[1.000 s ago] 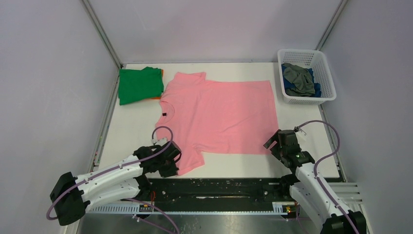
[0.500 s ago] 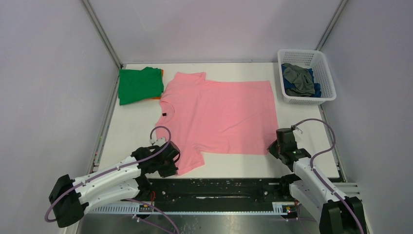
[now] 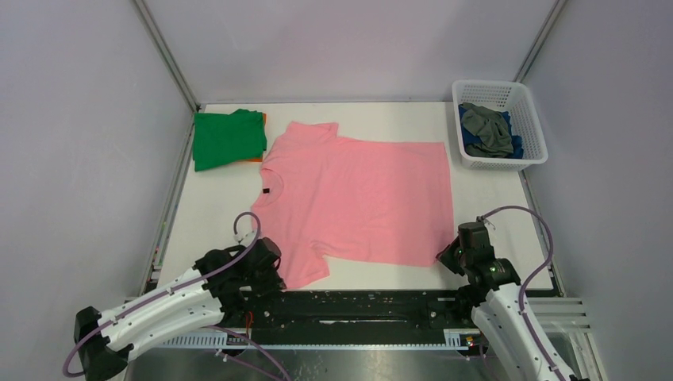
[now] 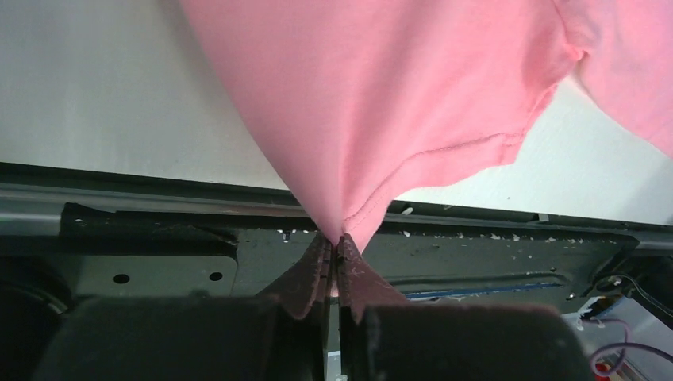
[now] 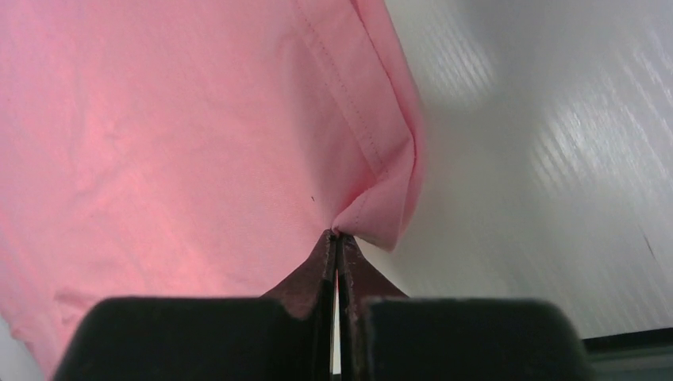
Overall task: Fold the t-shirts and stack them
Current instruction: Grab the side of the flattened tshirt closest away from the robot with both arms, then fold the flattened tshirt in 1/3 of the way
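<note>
A pink t-shirt [image 3: 357, 194] lies spread flat across the middle of the table, neck to the left. My left gripper [image 3: 274, 274] is shut on the near sleeve's hem, and the cloth [image 4: 381, 103] rises from its tips [image 4: 335, 238]. My right gripper [image 3: 448, 255] is shut on the shirt's near bottom corner [image 5: 373, 214], pinched at its tips [image 5: 336, 235]. A folded green t-shirt [image 3: 228, 139] lies at the far left on top of an orange one [image 3: 255, 159]. Grey [image 3: 486, 129] and blue [image 3: 516, 147] t-shirts sit in the basket.
The white lattice basket [image 3: 530, 119] stands at the far right corner. A black rail [image 3: 357, 305] runs along the table's near edge between the arm bases. Walls close in the table on the left, right and back.
The right gripper shut on the shirt's near bottom corner. Both grippers then drew back toward the near edge, pulling the pink shirt with them.
</note>
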Action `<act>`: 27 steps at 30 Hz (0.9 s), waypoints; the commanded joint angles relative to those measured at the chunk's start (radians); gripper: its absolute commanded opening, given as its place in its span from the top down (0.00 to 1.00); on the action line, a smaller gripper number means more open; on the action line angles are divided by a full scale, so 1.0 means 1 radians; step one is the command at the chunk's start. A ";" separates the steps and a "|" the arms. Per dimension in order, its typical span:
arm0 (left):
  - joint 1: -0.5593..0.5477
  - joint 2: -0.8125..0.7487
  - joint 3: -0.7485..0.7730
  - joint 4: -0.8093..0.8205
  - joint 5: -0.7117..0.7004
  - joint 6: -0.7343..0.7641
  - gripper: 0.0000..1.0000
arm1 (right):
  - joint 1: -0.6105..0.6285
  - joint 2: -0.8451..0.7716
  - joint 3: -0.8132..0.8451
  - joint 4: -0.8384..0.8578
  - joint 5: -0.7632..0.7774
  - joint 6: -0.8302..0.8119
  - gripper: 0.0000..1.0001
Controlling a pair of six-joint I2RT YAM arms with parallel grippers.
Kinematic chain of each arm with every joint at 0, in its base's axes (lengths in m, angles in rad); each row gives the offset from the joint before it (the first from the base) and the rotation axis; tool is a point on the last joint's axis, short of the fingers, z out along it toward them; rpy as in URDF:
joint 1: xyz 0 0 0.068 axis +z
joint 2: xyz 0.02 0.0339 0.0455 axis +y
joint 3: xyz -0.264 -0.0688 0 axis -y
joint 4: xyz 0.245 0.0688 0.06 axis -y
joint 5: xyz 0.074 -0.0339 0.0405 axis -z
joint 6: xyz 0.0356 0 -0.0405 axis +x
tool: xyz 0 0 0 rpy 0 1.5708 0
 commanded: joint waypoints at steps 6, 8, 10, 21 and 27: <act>-0.004 0.114 0.062 0.313 0.063 0.131 1.00 | 0.000 0.042 0.066 -0.016 -0.047 -0.009 1.00; 0.001 0.180 0.128 0.332 0.024 0.177 1.00 | 0.000 0.087 0.086 0.026 -0.060 -0.017 1.00; 0.017 0.252 0.195 0.344 -0.017 0.223 1.00 | 0.000 0.134 0.108 0.063 -0.068 -0.021 1.00; 0.317 0.456 0.394 0.518 0.028 0.425 1.00 | -0.003 0.327 0.282 0.110 0.003 -0.109 1.00; 0.454 0.517 0.480 0.564 0.051 0.499 1.00 | -0.030 0.433 0.367 0.112 0.027 -0.152 1.00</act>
